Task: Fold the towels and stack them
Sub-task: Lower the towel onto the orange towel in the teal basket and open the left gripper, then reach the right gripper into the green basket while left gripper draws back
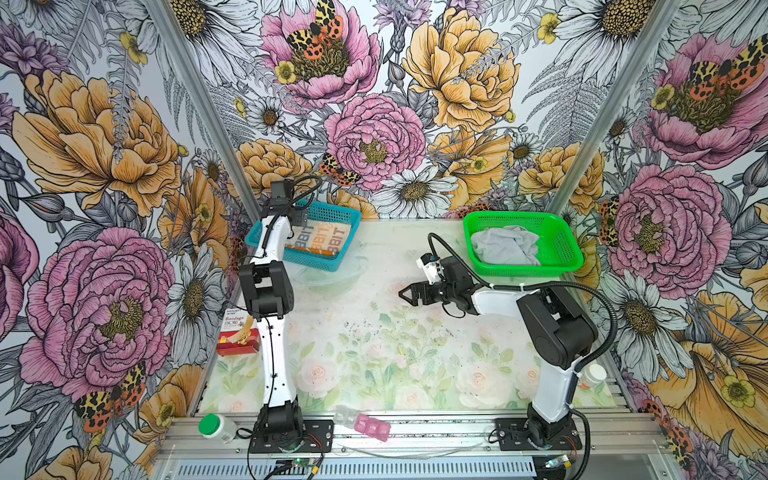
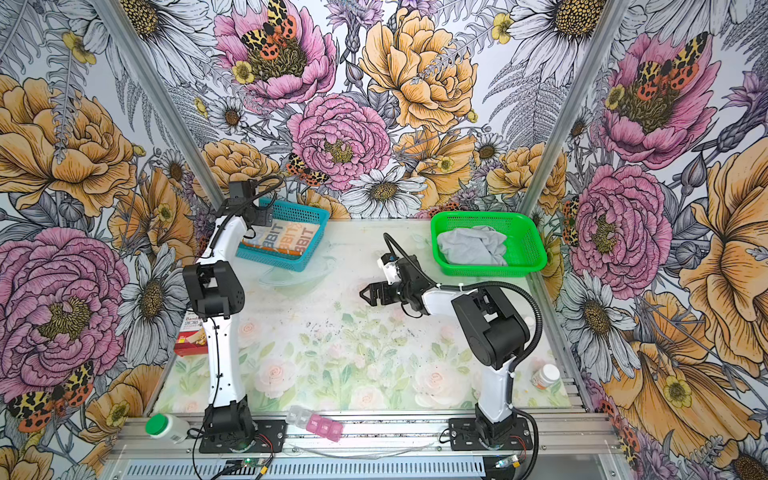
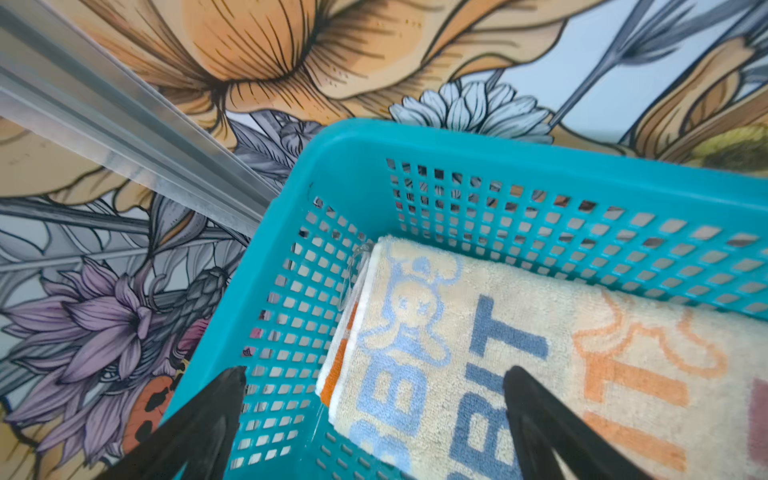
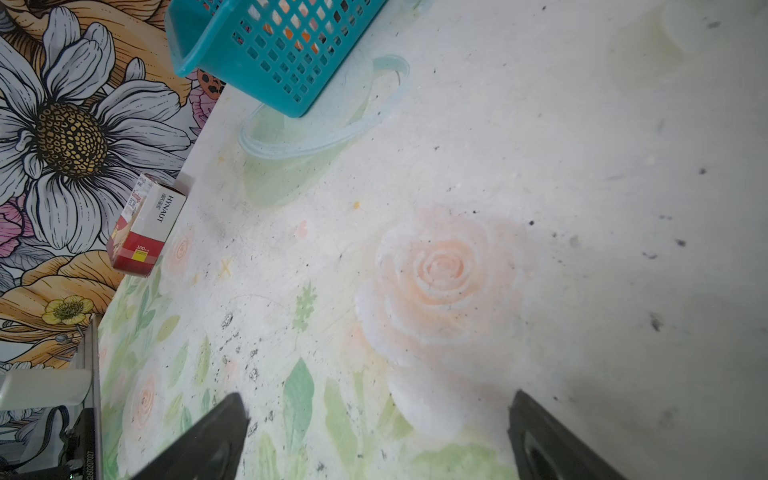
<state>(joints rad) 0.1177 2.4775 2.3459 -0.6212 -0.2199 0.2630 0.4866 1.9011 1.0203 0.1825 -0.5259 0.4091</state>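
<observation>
Your left tool (image 3: 374,370) hangs over one end of the blue basket (image 3: 498,145), jaws spread wide and gripping nothing. One finger stands above the basket's mesh wall, the other above the cloth. Below it the striped RABBIT towel (image 3: 519,332) lies folded flat inside that basket, lettering up. An orange edge (image 3: 338,361) peeks out from under the fold. It may be the flowered orange towel lying beneath, but so little of it shows that you should not count on that.

Your right tool (image 4: 378,394) is also wide open and empty, held low over the bare middle of the worktop (image 4: 457,174), well apart from both baskets.

The grey towel (image 1: 505,245) sits crumpled in the green basket (image 1: 575,259) at the far right, unfolded.

By my reading you are well past halfway: the striped towel is folded and placed, probably on top of another. What is left is to lift the grey one out, spread it on the open worktop, fold it, and set it on the stack in the blue basket.
</observation>
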